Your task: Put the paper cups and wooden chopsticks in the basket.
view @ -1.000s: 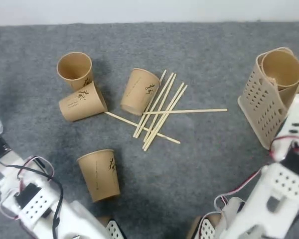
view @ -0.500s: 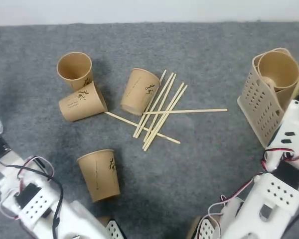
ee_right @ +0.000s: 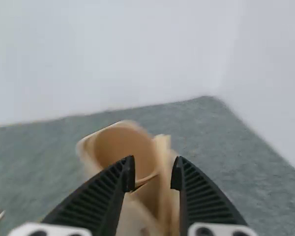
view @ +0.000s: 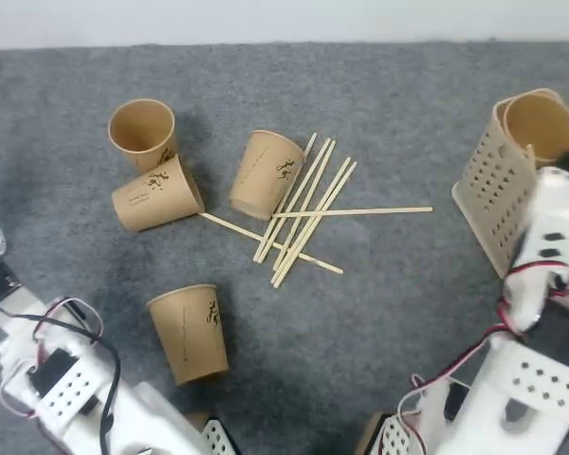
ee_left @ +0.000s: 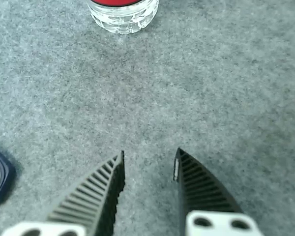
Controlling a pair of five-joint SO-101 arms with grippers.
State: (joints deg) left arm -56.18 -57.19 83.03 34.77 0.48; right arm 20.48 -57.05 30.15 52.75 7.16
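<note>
Basket (view: 498,194) at right edge of table, one cup (view: 541,125) inside. Right gripper (ee_right: 152,172) just beside it, jaws narrowly apart, empty. Left gripper (ee_left: 148,164) likewise, over bare table. Loose cups (view: 266,173) and chopsticks (view: 303,213) mid-table. Risk: right arm nudges basket, tips it, spills cup.

Five paper cups (view: 141,133), one basket (view: 493,190), several chopsticks (view: 303,213)

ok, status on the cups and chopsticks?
Left gripper open, empty, over bare carpet. Right gripper open at the basket, one cup inside. Four cups and chopsticks loose on carpet; nothing blocking them.
</note>
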